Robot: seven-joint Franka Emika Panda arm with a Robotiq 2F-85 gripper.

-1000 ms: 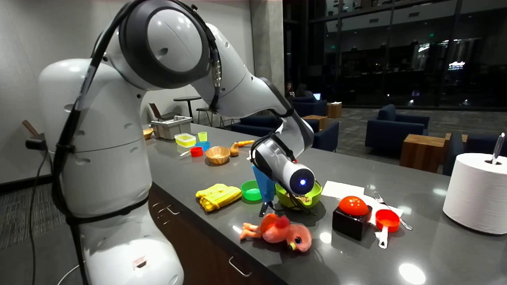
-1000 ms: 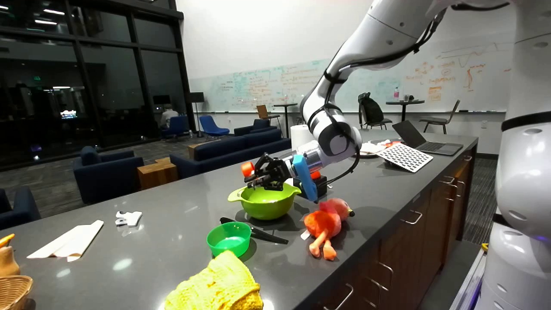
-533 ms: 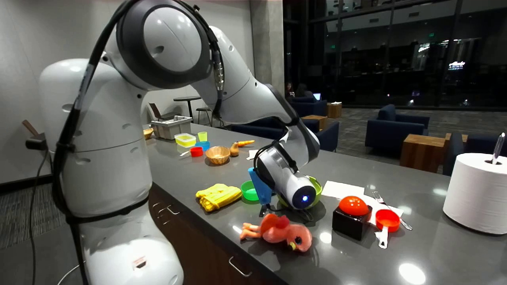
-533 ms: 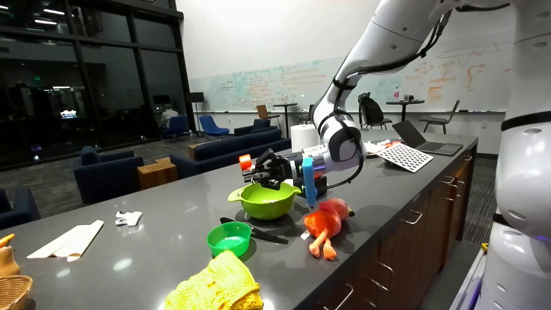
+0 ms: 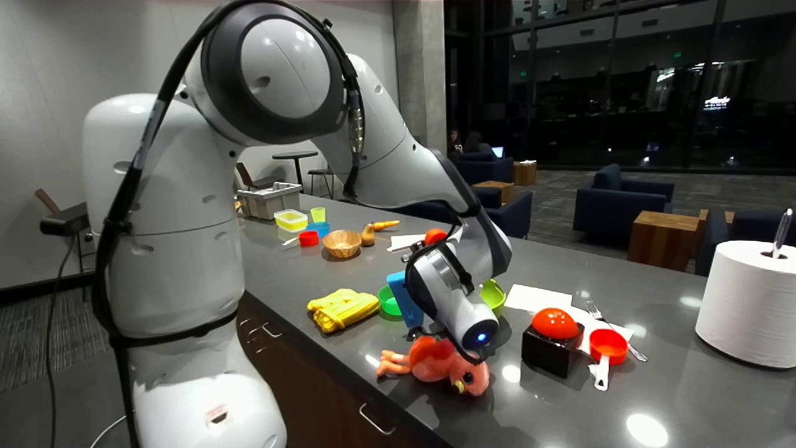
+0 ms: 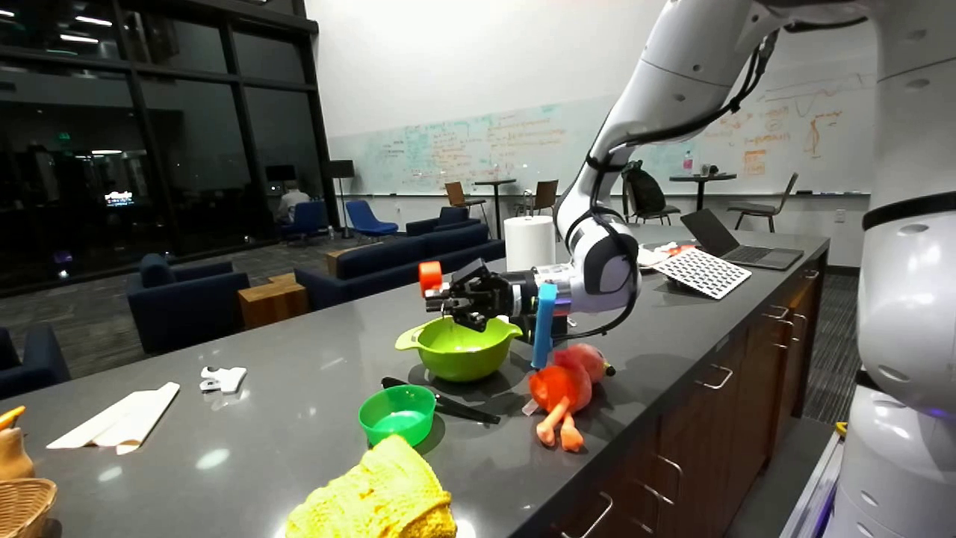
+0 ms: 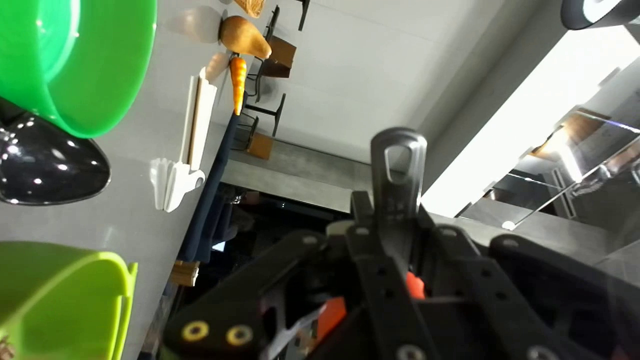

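One red-orange cup (image 6: 430, 276) is up above the counter (image 6: 299, 388) near the lime bowl (image 6: 463, 362), its metal handle (image 7: 399, 205) clamped between the fingers (image 7: 370, 250); whether it stands directly over the bowl, I cannot tell. This looks like the carrying or tipping step, with the cup aloft. The next move seems to call for a firm grip and clearance over the rim.
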